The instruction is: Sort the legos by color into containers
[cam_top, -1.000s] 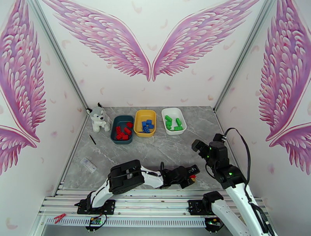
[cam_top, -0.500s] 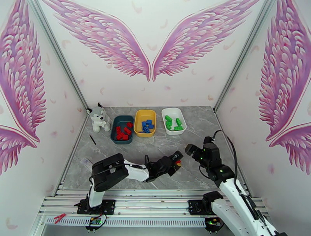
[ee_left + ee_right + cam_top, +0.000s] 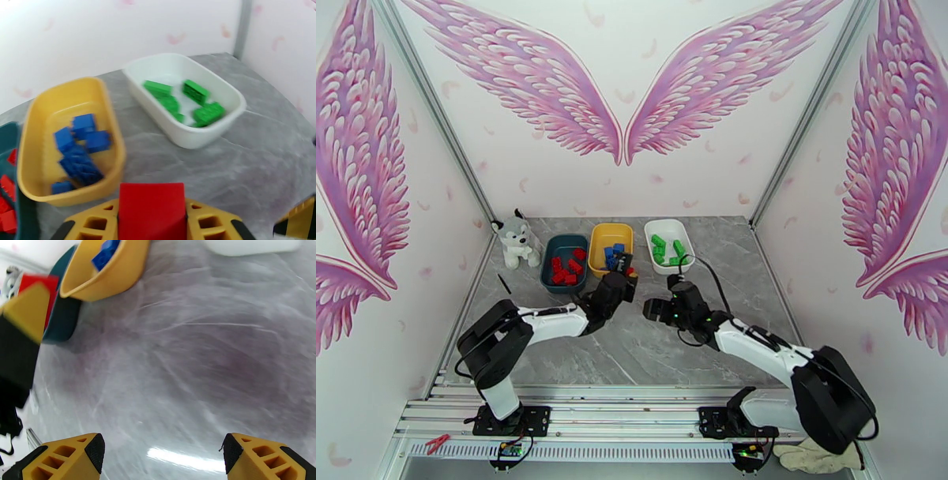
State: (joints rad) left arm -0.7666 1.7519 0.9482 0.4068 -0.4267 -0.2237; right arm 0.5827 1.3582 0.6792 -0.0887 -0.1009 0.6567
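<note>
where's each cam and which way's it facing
Top external: high behind the bases, looking down at table, both arms, three trays.
Left wrist: on the left gripper, facing the yellow tray and white tray; its fingers grip a red brick.
Right wrist: on the right gripper, facing the table; fingers open.
Shared: both wrist views show yellow tray and red brick.

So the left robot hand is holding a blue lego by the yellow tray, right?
No, the lego in the left gripper is red, not blue. The left wrist view shows it held there, by the yellow tray.
</note>
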